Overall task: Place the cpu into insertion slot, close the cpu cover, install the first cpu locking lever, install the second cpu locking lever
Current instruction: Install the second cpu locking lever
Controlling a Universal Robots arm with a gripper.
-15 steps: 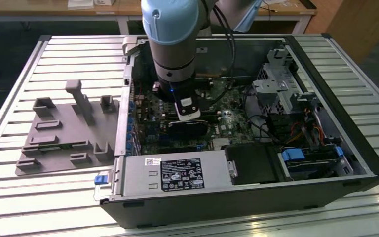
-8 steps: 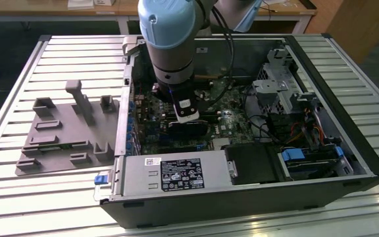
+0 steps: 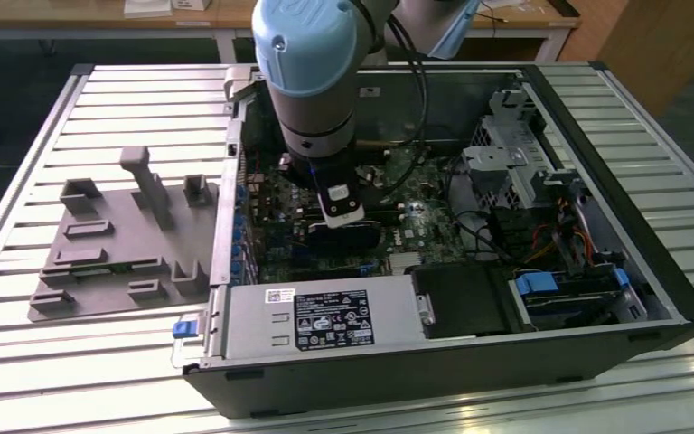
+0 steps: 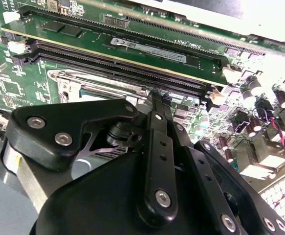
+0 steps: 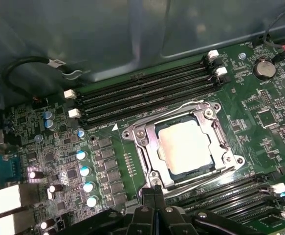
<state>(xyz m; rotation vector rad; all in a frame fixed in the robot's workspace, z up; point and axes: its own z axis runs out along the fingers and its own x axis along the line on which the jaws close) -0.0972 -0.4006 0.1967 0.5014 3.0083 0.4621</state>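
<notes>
Black jaws (image 5: pixel 154 193), pressed together and empty, hover just beside the silver-rimmed square insertion slot (image 5: pixel 135 134); inside it lies the dull silver-grey cpu (image 5: pixel 186 147), silvery cpu cover (image 5: pixel 218 129) closed. Whether both levers are latched, I cannot tell.

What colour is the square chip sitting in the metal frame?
Dull silver-grey; the chip shows best in the first wrist view.

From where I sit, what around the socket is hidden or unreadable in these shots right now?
- Exterior view: the insertion slot is hidden behind the arm and its wrist.
- Second wrist view: the gripper body covers most of the cpu cover; the cpu shows as a sliver.
- First wrist view: the cpu sits under the cover, but whether the locking levers are latched is unclear.
- Jaws: contact point hidden in both wrist views.
</notes>
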